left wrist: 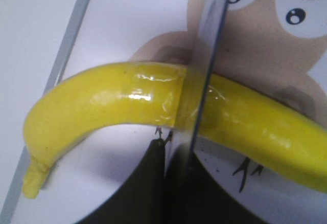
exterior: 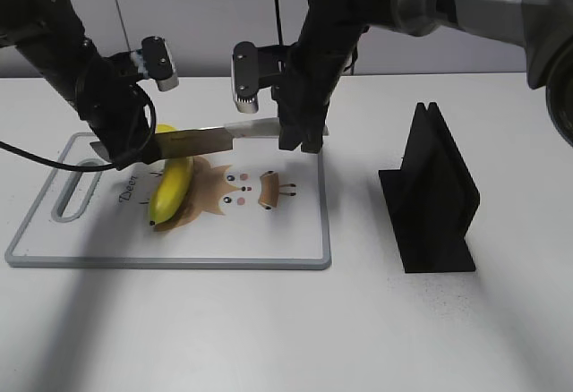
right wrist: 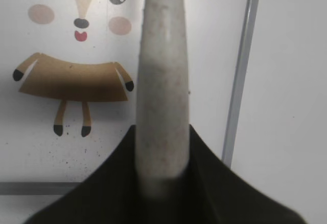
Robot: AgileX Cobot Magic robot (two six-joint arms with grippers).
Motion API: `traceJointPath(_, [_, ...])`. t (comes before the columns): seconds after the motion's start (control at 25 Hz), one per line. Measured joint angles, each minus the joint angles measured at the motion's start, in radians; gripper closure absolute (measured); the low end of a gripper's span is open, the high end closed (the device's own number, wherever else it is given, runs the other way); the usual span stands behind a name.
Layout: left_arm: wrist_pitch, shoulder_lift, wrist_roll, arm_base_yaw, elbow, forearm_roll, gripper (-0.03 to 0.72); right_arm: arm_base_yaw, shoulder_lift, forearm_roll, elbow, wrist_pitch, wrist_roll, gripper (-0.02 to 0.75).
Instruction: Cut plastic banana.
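Gripping the knife [exterior: 215,138], right hand [exterior: 300,137] hides its handle — left hand [exterior: 125,146] shut.

The black left arm enters from 9 o'clock in the exterior view, wrist bent downward, its tool [exterior: 134,146] lowered close to the worktop; it is shut. The black-and-grey right arm enters from 2 o'clock, wrist vertical, its tool [exterior: 300,137] clamped on a pale handle [right wrist: 162,96].
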Motion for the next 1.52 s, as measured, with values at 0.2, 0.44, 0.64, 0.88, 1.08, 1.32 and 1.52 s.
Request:
traceJointPath(0.2, [-0.001, 0.000, 0.001, 0.002, 0.000, -0.005, 0.665, -0.001, 0.005, 0.002, 0.000, 0.000, -0.001, 0.558])
traceJointPath(0.44, [0.001, 0.008, 0.006, 0.005, -0.001, -0.016, 0.665, -0.003, 0.022, 0.002, -0.003, -0.001, -0.001, 0.558])
traceJointPath(0.64, [0.005, 0.010, 0.012, 0.011, -0.001, -0.029, 0.663, -0.003, 0.024, 0.002, -0.005, -0.001, -0.001, 0.558])
traceJointPath(0.88, [0.005, 0.013, 0.013, 0.011, -0.001, -0.033, 0.663, -0.003, 0.025, 0.002, -0.006, -0.001, -0.001, 0.558])
traceJointPath(1.08, [0.007, 0.017, 0.014, 0.012, -0.004, -0.039, 0.659, -0.003, 0.025, 0.002, -0.006, -0.004, -0.001, 0.558])
traceJointPath(1.32, [0.009, 0.019, 0.015, 0.013, -0.006, -0.041, 0.659, -0.003, 0.025, 0.006, -0.006, -0.005, -0.001, 0.558])
traceJointPath(1.52, [0.012, 0.013, 0.015, 0.013, -0.006, -0.041, 0.659, -0.003, 0.029, 0.005, -0.021, 0.008, -0.001, 0.558])
